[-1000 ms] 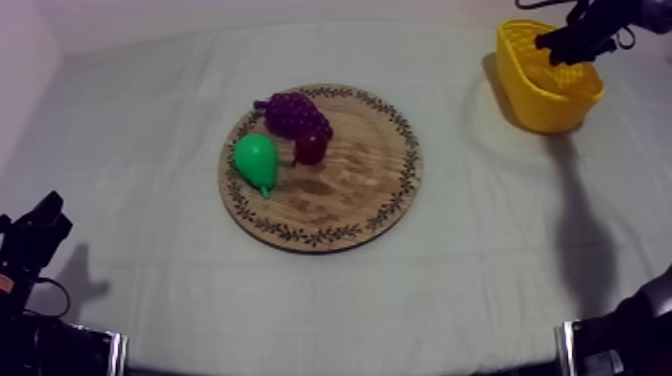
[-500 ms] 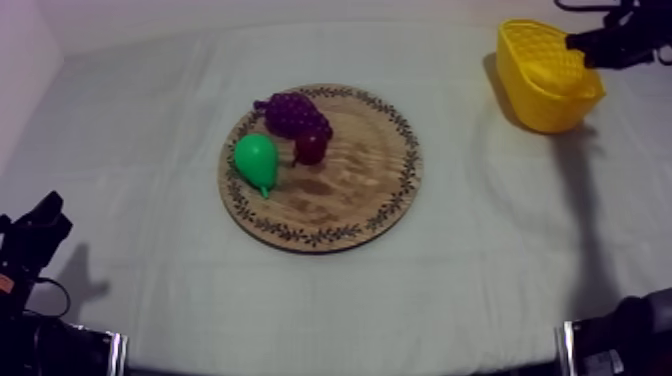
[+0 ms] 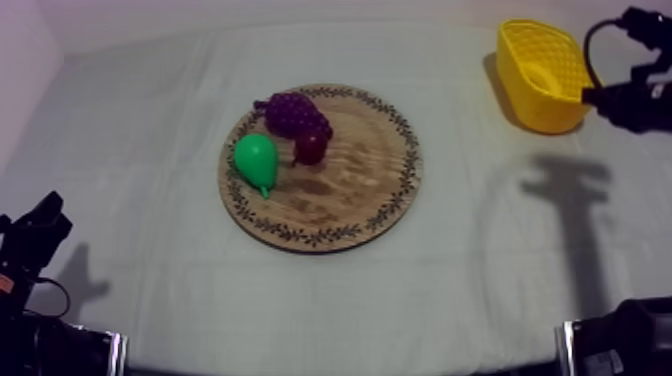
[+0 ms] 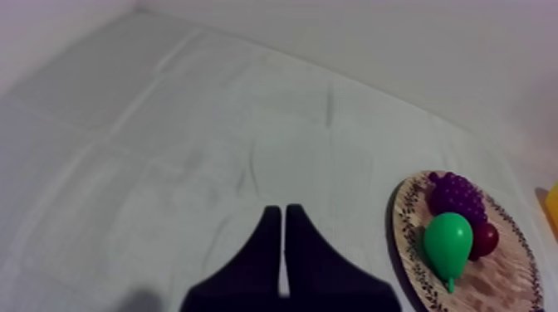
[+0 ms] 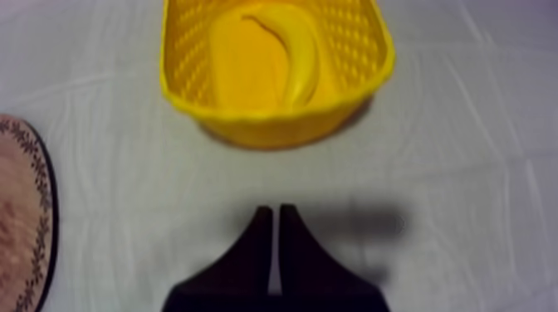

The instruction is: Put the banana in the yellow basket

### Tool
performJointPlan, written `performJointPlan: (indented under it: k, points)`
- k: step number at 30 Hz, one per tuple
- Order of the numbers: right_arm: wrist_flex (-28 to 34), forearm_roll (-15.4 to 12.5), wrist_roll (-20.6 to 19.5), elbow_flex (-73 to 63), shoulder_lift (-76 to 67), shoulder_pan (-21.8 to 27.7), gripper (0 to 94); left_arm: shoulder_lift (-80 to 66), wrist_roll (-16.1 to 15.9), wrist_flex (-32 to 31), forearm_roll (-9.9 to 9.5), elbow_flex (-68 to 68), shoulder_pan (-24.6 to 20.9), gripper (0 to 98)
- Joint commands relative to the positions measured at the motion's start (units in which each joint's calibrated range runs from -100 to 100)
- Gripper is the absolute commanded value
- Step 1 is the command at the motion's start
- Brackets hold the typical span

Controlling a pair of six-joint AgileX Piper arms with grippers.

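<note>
Two arms hold quite different poses. From above, the right arm reaches in at the upper right. The right hand (image 3: 603,98) hangs just beside the yellow basket (image 3: 522,95), apart from its rim, and its shadow falls on the worktop (image 3: 150,110) some way off. The left hand (image 3: 40,228) sits low at the near left corner, well apart from the wooden board (image 3: 370,200).

The right wrist view adds what the overhead camera cannot settle. That hand's two black fingers are pressed together into a narrow wedge with nothing between them. They sit over bare cloth and point toward the basket's near wall. Inside the basket lies the banana (image 5: 303,58), curved along one side of the floor and well below the rim. A strip of the board's patterned rim edges in beside the cloth.

The left wrist view shows its own fingers likewise pressed together, empty, over bare cloth. The board lies off to one side of them.

The top view gives the layout on the board. The grapes (image 3: 293,112) lie toward its far edge and the pear (image 3: 257,160) nearer the left rim. The small red fruit (image 3: 311,148) is just beside both. All three cluster on the half toward the left arm, leaving the other half as bare wood.
</note>
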Motion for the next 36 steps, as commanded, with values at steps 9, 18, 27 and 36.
performJointPlan:
  k: [9,18,27,36]
  points:
    - [7.0,-1.9,1.4,20.3,-29.0,-2.4,0.5,0.0,0.0,0.0,-0.01,0.0,0.0,0.1]
    - [11.5,0.2,-0.7,30.3,-50.2,-3.4,0.5,0.0,0.0,0.0,-0.01,0.0,0.0,0.1]
    - [11.5,-3.2,2.6,35.0,-58.8,-1.5,0.5,0.0,0.0,0.0,-0.01,0.0,0.0,0.1]
    - [15.6,-5.3,4.6,34.2,-64.8,-1.2,0.5,0.0,0.0,0.0,-0.01,0.0,0.0,0.1]
